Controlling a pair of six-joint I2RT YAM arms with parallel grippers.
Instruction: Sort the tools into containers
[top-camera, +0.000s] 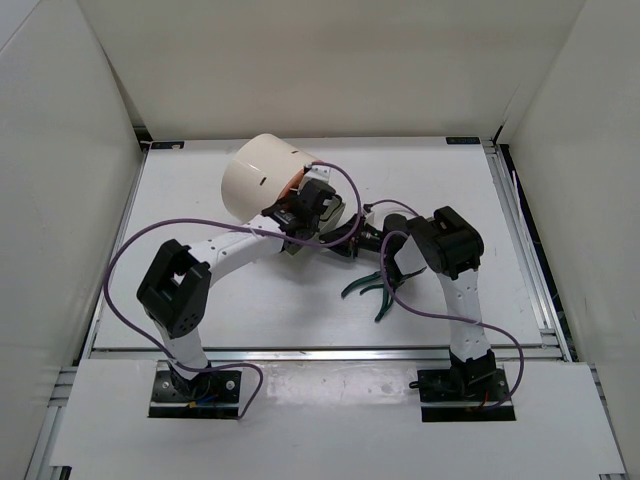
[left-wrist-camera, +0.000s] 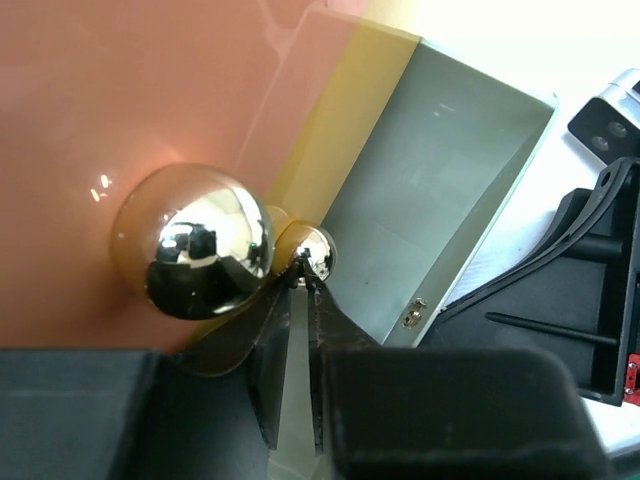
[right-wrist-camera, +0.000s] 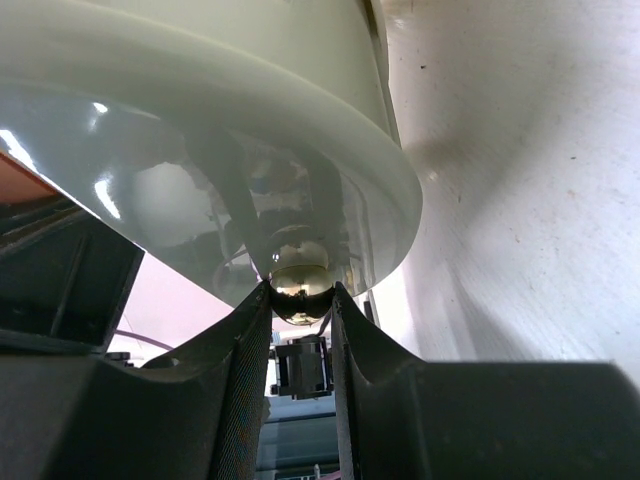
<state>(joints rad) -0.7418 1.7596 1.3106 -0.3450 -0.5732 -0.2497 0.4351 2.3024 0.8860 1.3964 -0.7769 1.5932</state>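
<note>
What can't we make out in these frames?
- Top view: face of the drum hidden behind both wrists.
- Top view: green-handled tools too small to identify, partly under right arm.
- Left wrist: whether left tool pinches small knob; tips blurred.
- Right wrist: drawer behind gripped brass knob, blocked by drawer front.

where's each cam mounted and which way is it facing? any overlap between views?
Top: above and behind the bases, looking down on the table; both arms, drum, pliers.
Left wrist: faces the drum's peach face, big knob, small knob, open drawer; own fingers at the bottom.
Right wrist: close on the drawer's front; own jaws clamp a knob.
Shared: the drum, in all three.
</note>
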